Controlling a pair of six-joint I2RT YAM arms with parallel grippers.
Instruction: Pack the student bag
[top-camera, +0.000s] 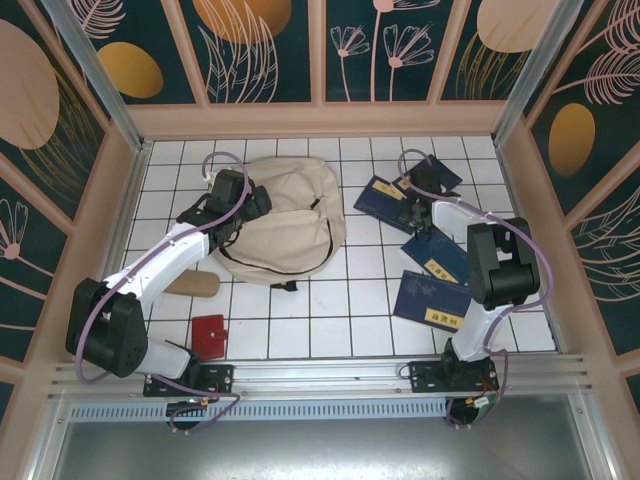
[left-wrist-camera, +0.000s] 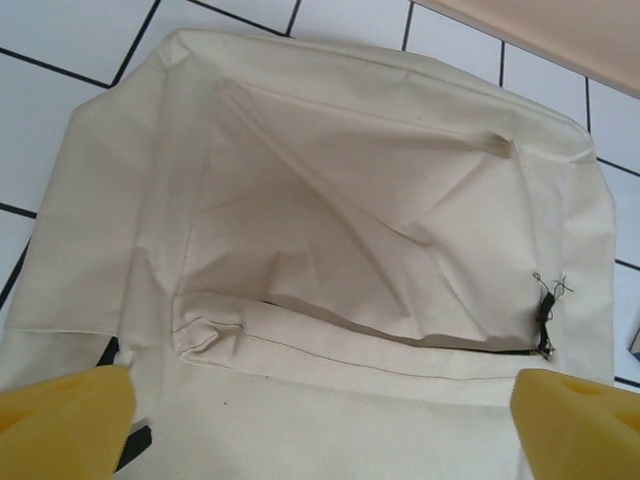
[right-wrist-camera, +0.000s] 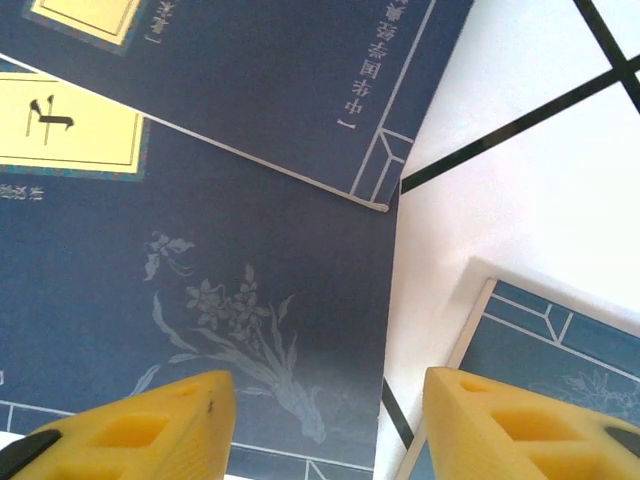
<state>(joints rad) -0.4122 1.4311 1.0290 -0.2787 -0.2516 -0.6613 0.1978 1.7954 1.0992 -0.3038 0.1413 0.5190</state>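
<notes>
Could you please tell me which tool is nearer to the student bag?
Left. The left tool hangs open directly over the student bag, at its left side in the top view. The right tool is off to the bag's right, above the navy books.

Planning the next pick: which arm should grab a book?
Right, probably. The right jaws hang open just above the books; the left jaws are over the bag, away from them.
</notes>
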